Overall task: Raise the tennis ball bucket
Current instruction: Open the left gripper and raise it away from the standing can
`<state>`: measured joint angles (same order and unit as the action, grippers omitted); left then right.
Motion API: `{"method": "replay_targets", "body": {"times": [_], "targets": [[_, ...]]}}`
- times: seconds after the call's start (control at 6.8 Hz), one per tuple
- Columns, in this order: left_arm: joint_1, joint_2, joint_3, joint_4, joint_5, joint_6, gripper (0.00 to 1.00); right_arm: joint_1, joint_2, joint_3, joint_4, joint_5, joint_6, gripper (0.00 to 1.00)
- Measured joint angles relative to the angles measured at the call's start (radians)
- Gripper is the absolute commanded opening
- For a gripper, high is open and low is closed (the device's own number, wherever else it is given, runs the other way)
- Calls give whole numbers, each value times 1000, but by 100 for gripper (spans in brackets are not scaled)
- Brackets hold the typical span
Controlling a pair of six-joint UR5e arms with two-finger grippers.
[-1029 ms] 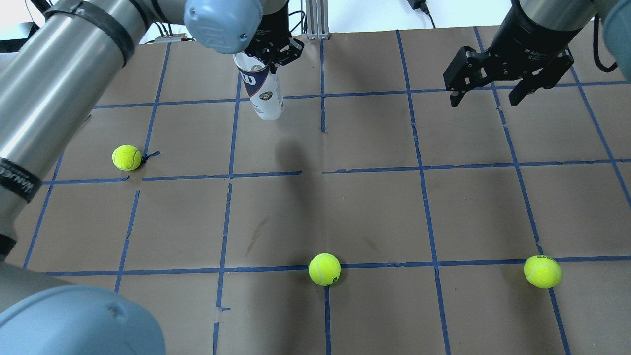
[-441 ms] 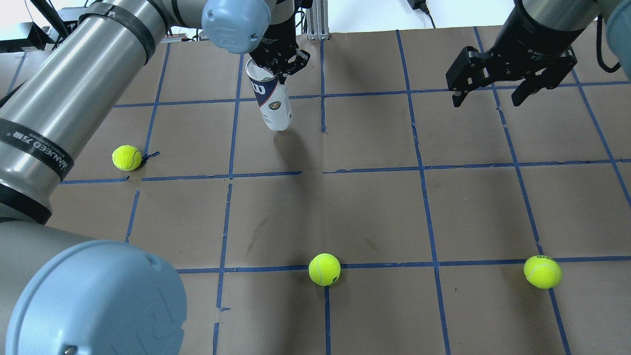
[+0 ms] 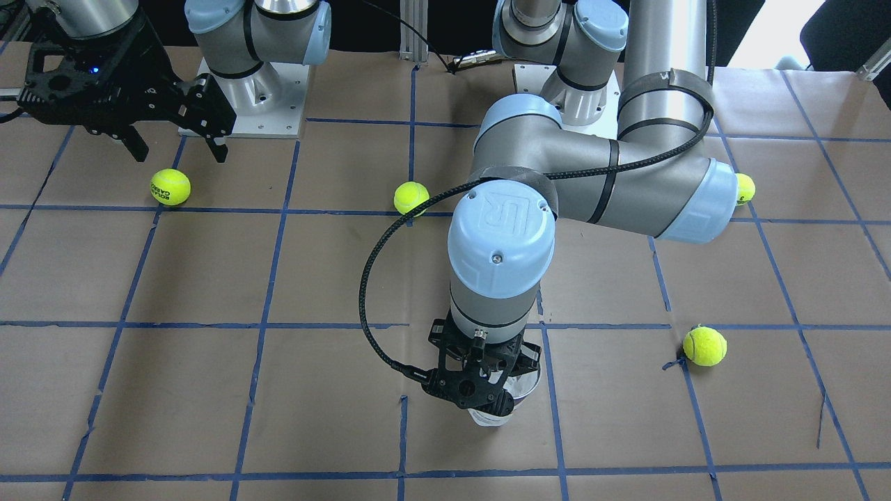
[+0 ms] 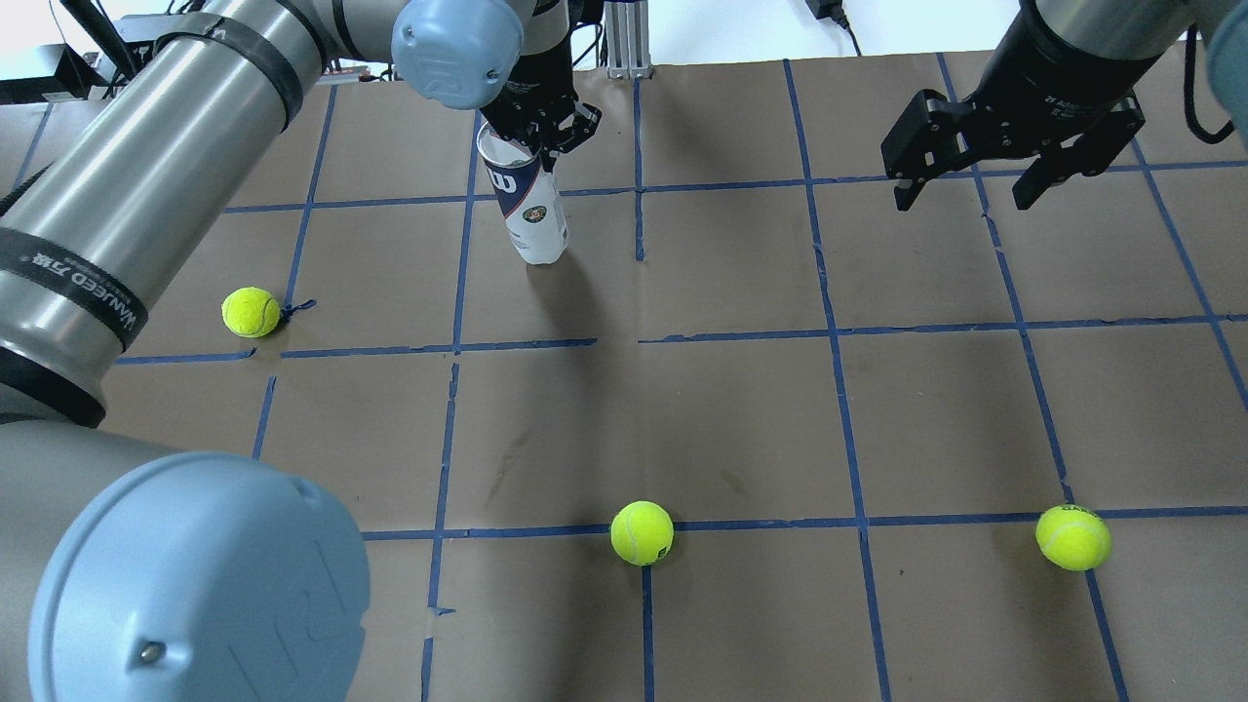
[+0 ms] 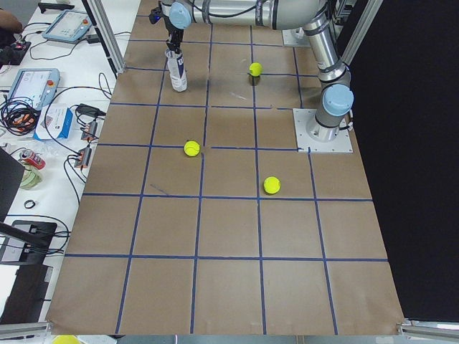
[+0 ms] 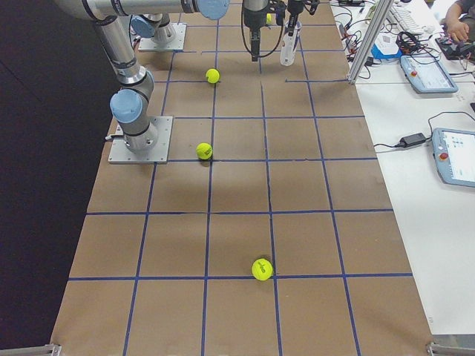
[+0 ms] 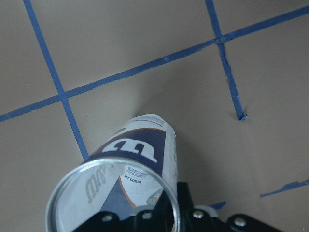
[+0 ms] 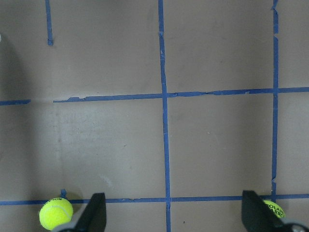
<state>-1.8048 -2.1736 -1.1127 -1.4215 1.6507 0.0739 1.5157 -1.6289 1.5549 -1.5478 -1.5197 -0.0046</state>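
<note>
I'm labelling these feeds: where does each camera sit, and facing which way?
Front-facing: across the table, facing the robot; both arms, left gripper on tennis ball bucket.
Overhead: behind the shoulders, looking forward-down; both arms.
Exterior left: table's end, along it; left arm nearer.
Exterior right: opposite end; right arm nearer.
Left wrist: down along the bucket; gripper body.
Right wrist: straight down at table; open fingers.
Overhead and front-facing share the bucket, mirrored.

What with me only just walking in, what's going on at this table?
The left gripper is shut on the open rim of a slim clear plastic tennis ball can with a white and navy label, holding it slightly tilted, its base at or barely above the brown paper-covered table. The can looks empty. The right gripper hangs open and empty off to the side. Yellow-green tennis balls lie loose on the table.
</note>
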Motion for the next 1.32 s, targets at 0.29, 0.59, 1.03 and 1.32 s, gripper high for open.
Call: {"method": "replay_targets", "body": {"times": [0.29, 0.59, 1.03, 1.32], "targets": [[0, 0, -3, 2, 2, -2, 93, 1, -1, 1, 3, 2, 44, 100], [7, 60, -2, -12, -3, -1, 94, 1, 0, 2, 3, 1, 48, 100], [63, 289, -122, -90, -7, 1, 95, 1, 1, 4, 3, 1, 44, 100], [167, 471, -308, -101, -33, -5, 97, 1, 2, 5, 3, 1, 43, 100]]}}
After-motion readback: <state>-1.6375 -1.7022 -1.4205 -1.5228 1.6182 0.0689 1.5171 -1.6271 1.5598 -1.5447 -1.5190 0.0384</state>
